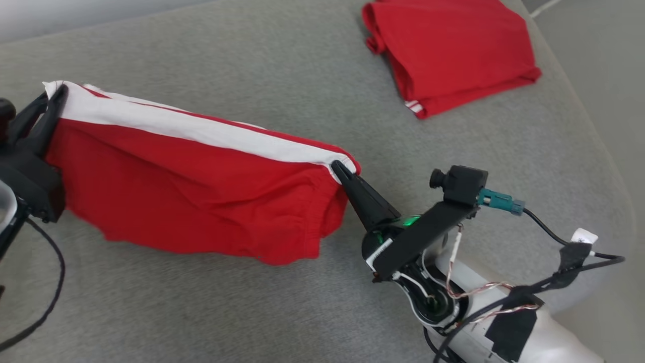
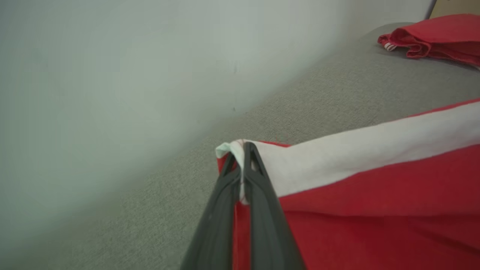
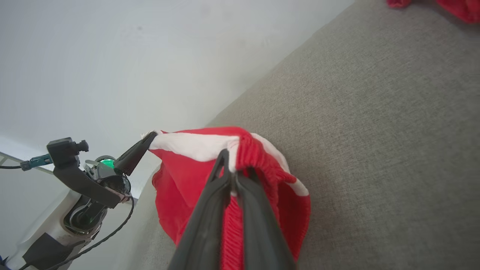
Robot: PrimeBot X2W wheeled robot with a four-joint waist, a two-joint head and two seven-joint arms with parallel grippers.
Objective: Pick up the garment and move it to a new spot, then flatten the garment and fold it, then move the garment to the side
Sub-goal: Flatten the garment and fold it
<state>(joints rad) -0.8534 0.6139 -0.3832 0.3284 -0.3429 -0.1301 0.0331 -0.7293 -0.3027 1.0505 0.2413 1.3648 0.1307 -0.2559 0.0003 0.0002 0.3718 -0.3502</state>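
The garment (image 1: 191, 181) is red with a broad white stripe, and it hangs stretched between my two grippers above the grey cushioned surface (image 1: 282, 65). At the left, my left gripper (image 1: 59, 92) is shut on one white-striped corner; the left wrist view shows that corner (image 2: 240, 148) pinched between its dark fingers (image 2: 262, 195). My right gripper (image 1: 336, 166) is shut on the opposite end at the elastic waistband (image 3: 251, 150), the cloth bunched around its tips (image 3: 229, 159). The garment's lower edge sags free toward the surface.
A second red garment (image 1: 448, 50) lies folded at the far right of the grey surface, near its rounded edge (image 1: 594, 126). A pale wall (image 2: 112, 75) borders the far side. Cables (image 1: 569, 257) trail from my right forearm.
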